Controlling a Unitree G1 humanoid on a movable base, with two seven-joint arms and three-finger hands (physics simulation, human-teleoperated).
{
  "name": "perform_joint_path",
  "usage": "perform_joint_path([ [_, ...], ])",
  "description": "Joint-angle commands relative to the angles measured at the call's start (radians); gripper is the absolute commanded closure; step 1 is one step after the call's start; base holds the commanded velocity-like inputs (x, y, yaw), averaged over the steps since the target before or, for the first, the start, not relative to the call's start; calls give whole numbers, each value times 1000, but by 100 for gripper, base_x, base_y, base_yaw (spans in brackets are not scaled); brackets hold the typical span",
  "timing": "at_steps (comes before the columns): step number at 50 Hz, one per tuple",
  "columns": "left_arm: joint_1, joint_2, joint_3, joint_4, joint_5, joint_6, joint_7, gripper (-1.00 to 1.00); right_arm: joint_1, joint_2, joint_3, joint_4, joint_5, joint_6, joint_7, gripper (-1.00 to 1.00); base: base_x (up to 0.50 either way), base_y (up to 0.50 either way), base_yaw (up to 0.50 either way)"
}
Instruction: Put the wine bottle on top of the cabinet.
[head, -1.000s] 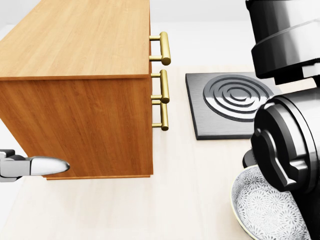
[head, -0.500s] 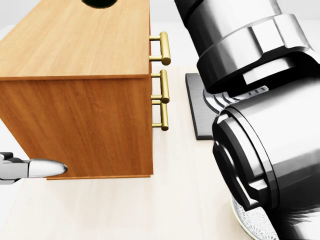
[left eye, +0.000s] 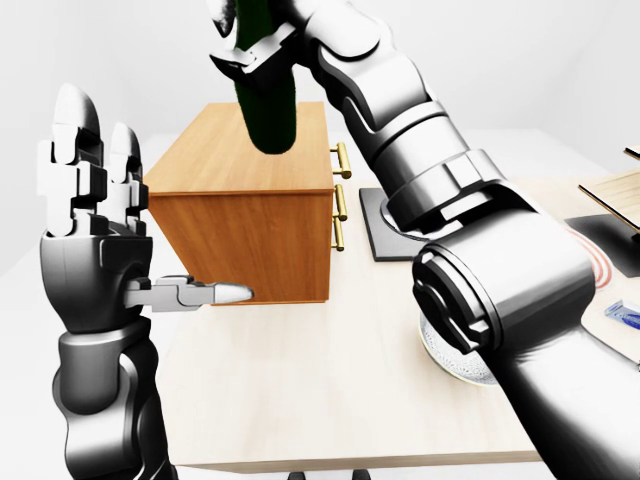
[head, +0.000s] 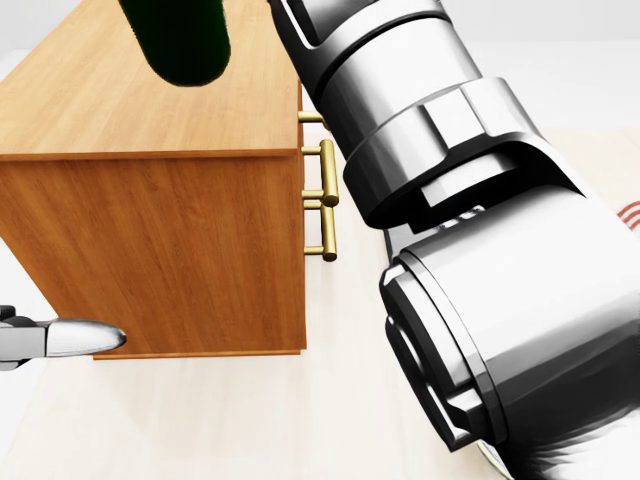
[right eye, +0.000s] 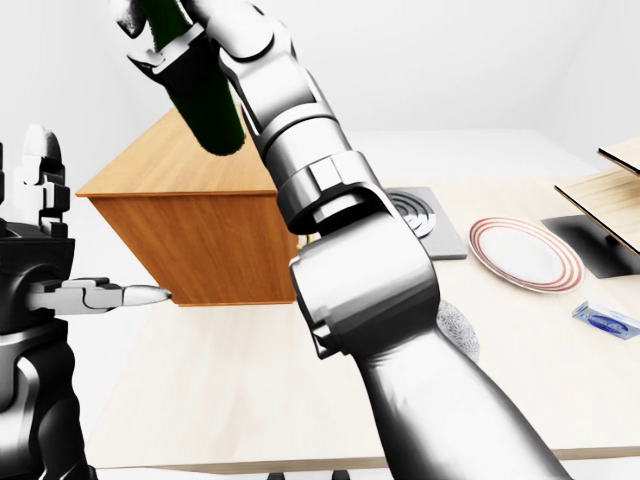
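Gripping the dark green wine bottle (left eye: 268, 105) above the wooden cabinet (left eye: 245, 210), the right hand (left eye: 255, 45) leaves the left hand (left eye: 95, 215) spread open at nine o'clock, a patterned bowl (right eye: 458, 330) and striped plate (right eye: 527, 253) on the pale table (left eye: 330, 380).

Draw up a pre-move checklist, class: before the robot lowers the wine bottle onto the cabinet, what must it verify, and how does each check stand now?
1. Right hand fingers closed round the wine bottle: ok.
2. Bottle base over the cabinet top: ok in the head view.
3. Bottle upright: not ok, it leans in the right-eye view.
4. Bottle resting on the cabinet top: not ok, held above it.
5. Left hand away from the landing spot: ok, open beside the cabinet.
6. Landing spot bare: ok, nothing on it.
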Motion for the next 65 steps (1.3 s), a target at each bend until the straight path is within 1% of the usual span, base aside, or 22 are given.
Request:
perform_joint_path([
  [1,0,2,4,-4,-5,0,0,-100,11,13,-5,19,5,0,-71,88,0,0,0],
  [8,7,1,5,3,-4,0,-3,-100,31,30,-12,34,-7,0,-90,88,0,0,0],
  [13,11,1,19,7,-14,0,-8,-100,44,44,-15,41,-11,0,-100,88,0,0,0],
  [26,15,0,8,17,-8,0,-7,-100,52,51,-27,58,-10,0,-112,88,0,0,0],
  [34,16,3,20,28,-15,0,-13,-100,36,46,-55,74,9,0,-115,88,0,0,0],
  [55,8,14,34,22,-33,0,-9,-100,28,29,-79,86,33,0,-156,85,0,0,0],
  [56,7,15,34,23,-33,0,-9,-100,28,28,-79,87,34,0,-157,68,0,0,0],
  [57,8,15,35,22,-34,0,-10,-100,25,26,-82,87,37,0,-161,22,0,0,0],
  [58,9,15,37,23,-35,0,-10,-100,23,24,-83,87,38,0,-165,-40,0,0,0],
  [59,9,16,38,24,-35,0,-10,-100,22,23,-84,88,38,0,-167,-93,0,0,0],
  [60,9,16,38,25,-35,0,-10,-100,21,22,-85,88,40,0,-169,-100,0,0,0],
  [65,18,12,33,23,-32,0,-11,-100,19,16,-89,89,48,0,-179,-100,0,0,0],
])
